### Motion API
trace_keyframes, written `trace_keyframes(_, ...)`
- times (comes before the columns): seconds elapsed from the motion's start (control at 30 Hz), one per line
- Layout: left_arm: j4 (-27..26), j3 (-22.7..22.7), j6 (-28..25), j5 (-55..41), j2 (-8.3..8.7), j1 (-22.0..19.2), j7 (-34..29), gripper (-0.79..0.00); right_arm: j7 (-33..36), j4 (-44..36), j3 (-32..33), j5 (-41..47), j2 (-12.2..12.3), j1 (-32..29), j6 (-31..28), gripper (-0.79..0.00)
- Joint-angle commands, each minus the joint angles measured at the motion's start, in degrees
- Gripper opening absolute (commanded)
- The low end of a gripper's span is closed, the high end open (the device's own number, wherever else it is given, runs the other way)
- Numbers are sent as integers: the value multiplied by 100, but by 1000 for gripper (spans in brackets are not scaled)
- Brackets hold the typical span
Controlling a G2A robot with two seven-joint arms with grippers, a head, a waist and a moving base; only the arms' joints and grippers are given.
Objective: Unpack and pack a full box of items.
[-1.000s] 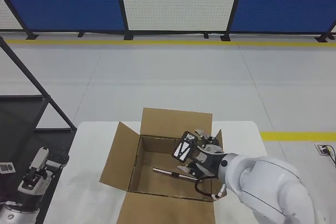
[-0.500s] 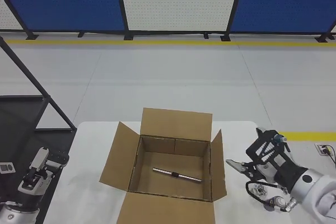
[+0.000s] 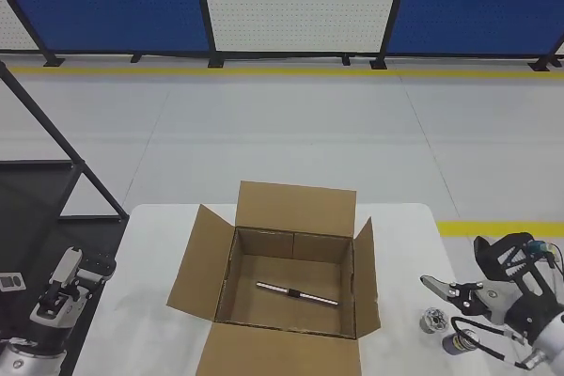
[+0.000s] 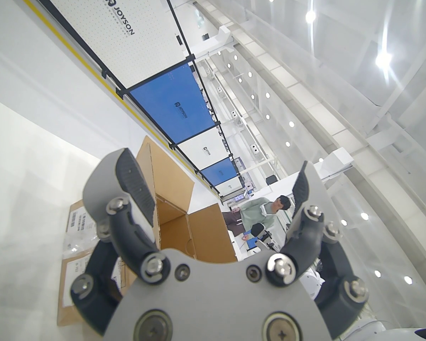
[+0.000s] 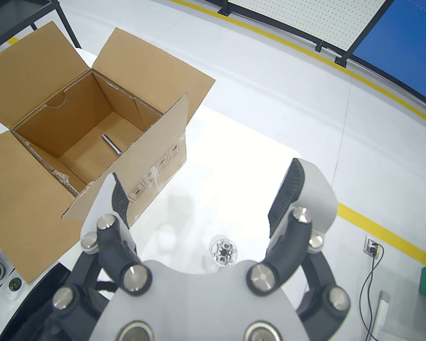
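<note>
While both arms were held clear of the box, it was seen standing upright on the white table with all four flaps folded outward and its top open. One thin metal rod was found lying flat on the box floor, set at a slant near the middle and apart from the side walls. The right gripper was placed to the right of the box, past its right flap and not touching it, above bare tabletop; its fingers were spread wide and nothing was held between them. A small round metal part with a ring of holes in its face was seen on the table right of the box, well apart from the cardboard and under the right gripper. Just beside that part, on the side away from the box, a short dark cylinder was made out, partly crossed by a cable, and its details could not be told. The left gripper was positioned to the left of the box, beyond the table's edge and well apart from the left flap; its pads were likewise spread wide, with nothing gripped. A black rack was seen farther left of the box.
</note>
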Motion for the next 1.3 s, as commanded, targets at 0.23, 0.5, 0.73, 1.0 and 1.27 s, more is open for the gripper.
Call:
trace_keyframes(0.23,0,0,0,0,0,0,0,0,-1,0,0,1,0,-1,0,0)
trace_keyframes(0.5,0,0,0,0,0,0,0,0,-437,336,508,207,51,-393,-445,0)
trace_keyframes(0.73,0,0,0,0,0,0,0,0,-946,1141,1897,344,126,-1332,-1474,0)
trace_keyframes(1.0,0,0,0,0,0,0,0,0,-1193,1927,2054,191,169,-2095,-1960,0)
trace_keyframes(1.27,0,0,0,0,0,0,0,0,-1168,2902,1461,-142,273,-1988,-2102,0)
